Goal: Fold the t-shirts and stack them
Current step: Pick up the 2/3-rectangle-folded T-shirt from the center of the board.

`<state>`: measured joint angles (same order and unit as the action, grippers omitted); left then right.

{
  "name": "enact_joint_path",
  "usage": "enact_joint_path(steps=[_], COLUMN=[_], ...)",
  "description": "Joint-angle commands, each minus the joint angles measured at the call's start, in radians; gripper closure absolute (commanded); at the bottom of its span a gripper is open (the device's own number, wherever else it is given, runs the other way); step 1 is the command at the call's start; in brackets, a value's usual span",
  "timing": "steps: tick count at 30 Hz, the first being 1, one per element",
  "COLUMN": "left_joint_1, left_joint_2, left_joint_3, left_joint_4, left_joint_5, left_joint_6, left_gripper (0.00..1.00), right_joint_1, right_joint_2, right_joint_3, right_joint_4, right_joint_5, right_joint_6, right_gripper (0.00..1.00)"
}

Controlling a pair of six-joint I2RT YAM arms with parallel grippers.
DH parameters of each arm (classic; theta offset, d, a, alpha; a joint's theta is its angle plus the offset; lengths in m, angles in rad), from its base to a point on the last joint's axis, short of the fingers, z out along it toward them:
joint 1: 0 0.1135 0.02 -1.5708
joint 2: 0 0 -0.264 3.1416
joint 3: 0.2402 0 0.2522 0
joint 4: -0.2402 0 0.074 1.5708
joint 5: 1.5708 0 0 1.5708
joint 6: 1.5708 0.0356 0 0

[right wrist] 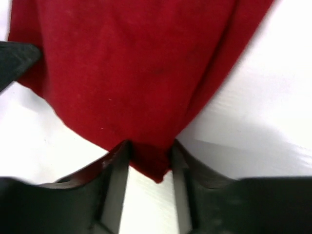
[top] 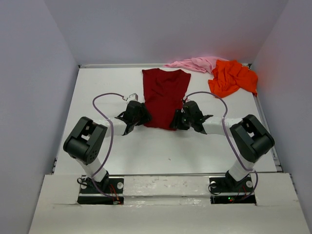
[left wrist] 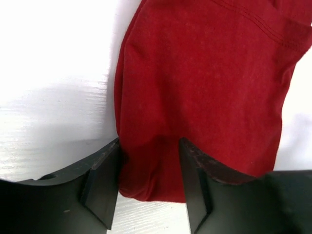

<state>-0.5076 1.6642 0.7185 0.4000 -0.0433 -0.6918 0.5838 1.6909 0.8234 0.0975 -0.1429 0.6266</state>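
Observation:
The dark red t-shirt (top: pixel 165 95) lies flat in the middle of the table as a narrow lengthwise strip, collar end far. My left gripper (top: pixel 145 117) is at its near left corner; in the left wrist view the jaws (left wrist: pixel 149 146) stand apart with the red hem (left wrist: pixel 151 180) between them. My right gripper (top: pixel 177 121) is at the near right corner, its jaws (right wrist: pixel 149 146) narrower but still apart around the pointed red corner (right wrist: pixel 153 163). The orange t-shirt (top: pixel 233 77) and the pale pink t-shirt (top: pixel 192 63) lie crumpled at the back right.
White walls close the table (top: pixel 161 151) in on the left, back and right. A purple cable (top: pixel 105 97) loops over the table beside the left arm, and another arcs by the right arm. The left gripper's dark finger (right wrist: pixel 14 58) shows at the right wrist view's left edge.

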Motion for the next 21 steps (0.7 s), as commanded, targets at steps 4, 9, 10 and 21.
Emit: enact_joint_path(steps=[4, 9, 10, 21], left_joint_1=[0.006, 0.004, -0.002, -0.118], left_joint_2=[0.002, -0.047, -0.063, -0.486], left_joint_3=[0.001, -0.047, -0.062, -0.333], left_joint_4=[-0.013, -0.035, -0.036, -0.085], left_joint_5=[-0.015, 0.006, 0.013, 0.002], left_joint_6=[0.02, -0.006, -0.014, -0.156], left_gripper=[0.82, 1.0, 1.0, 1.0], right_joint_1=[0.01, 0.01, 0.01, 0.01], right_joint_2=[0.033, -0.02, -0.033, -0.307], right_joint_3=[-0.04, -0.055, -0.055, -0.217], right_joint_4=[-0.044, -0.093, -0.12, -0.223], right_joint_5=[-0.012, 0.011, 0.011, -0.047], right_joint_6=[0.019, 0.009, 0.007, 0.041], right_gripper=[1.0, 1.0, 1.0, 1.0])
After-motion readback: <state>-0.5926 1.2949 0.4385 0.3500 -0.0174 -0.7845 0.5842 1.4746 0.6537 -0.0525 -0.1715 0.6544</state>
